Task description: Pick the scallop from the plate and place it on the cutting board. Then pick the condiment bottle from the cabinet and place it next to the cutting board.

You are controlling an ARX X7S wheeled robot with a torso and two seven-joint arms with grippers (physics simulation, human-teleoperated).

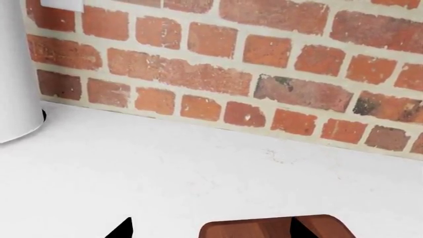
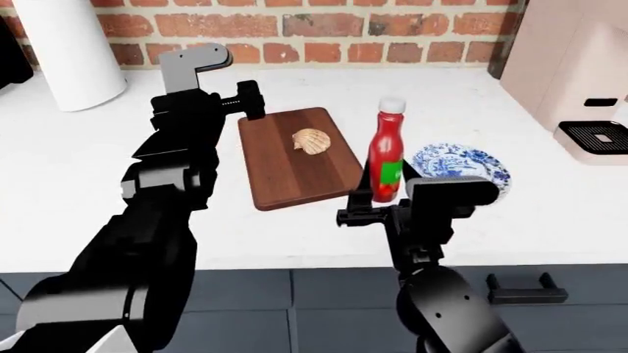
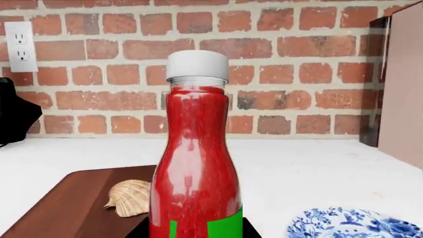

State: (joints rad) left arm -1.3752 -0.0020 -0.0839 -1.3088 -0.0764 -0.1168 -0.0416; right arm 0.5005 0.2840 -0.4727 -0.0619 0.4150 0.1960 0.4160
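Observation:
The dark reddish cutting board (image 2: 294, 165) lies on the white counter, and the tan ribbed scallop (image 2: 312, 140) rests on its far half. The red condiment bottle (image 2: 387, 156) is held upright above the counter just right of the board, between it and the blue-and-white plate (image 2: 466, 163). My right gripper (image 2: 375, 215) holds the bottle low down. In the right wrist view the bottle (image 3: 196, 163) fills the centre, with a black finger pressed against each side of it. My left gripper (image 2: 247, 99) hovers open at the board's far left corner (image 1: 264, 229) with nothing between its fingers (image 1: 122, 229).
A tall white cylinder roll (image 2: 69, 55) stands at the back left by the brick wall (image 2: 324, 29). A beige appliance (image 2: 579, 81) fills the right back corner. The wall holds an outlet (image 3: 20, 47). A drawer handle (image 2: 515, 290) sits below the counter edge.

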